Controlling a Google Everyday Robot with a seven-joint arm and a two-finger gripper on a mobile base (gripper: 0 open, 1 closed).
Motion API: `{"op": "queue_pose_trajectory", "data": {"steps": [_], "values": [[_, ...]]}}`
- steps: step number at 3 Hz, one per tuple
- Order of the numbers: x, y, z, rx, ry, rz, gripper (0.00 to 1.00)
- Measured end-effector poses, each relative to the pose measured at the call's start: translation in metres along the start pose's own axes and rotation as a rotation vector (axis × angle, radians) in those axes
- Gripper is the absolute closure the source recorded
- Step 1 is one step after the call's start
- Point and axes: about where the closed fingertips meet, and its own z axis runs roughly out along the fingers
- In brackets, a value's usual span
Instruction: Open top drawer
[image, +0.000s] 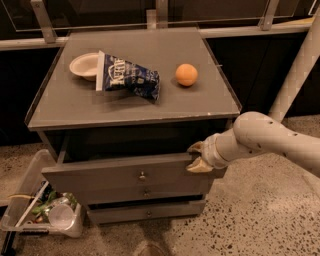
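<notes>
The top drawer (110, 175) is a dark grey front with a small round metal knob (142, 175). It stands pulled partway out of the cabinet, with a dark gap above it. My gripper (199, 157) is at the right end of the drawer front. One finger (196, 147) is behind the front's top edge and the other finger (199, 167) is in front of it, so the panel sits between them. My white arm (270, 140) reaches in from the right.
The cabinet top (135, 107) carries a white bowl (84, 65), a blue chip bag (129, 76) and an orange (186, 74). Two shorter drawers (146, 192) sit below. A clear bin of trash (47, 212) stands on the floor at the left. A rail and posts run behind.
</notes>
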Motion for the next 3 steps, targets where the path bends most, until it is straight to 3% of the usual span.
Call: {"op": "queue_pose_trajectory", "data": {"steps": [1,3], "values": [[0.004,0.0141,-0.0048,-0.007,-0.002,0.013,0.82],[0.0039,0.0141,-0.0048,-0.007,-0.002,0.012,0.35]]}}
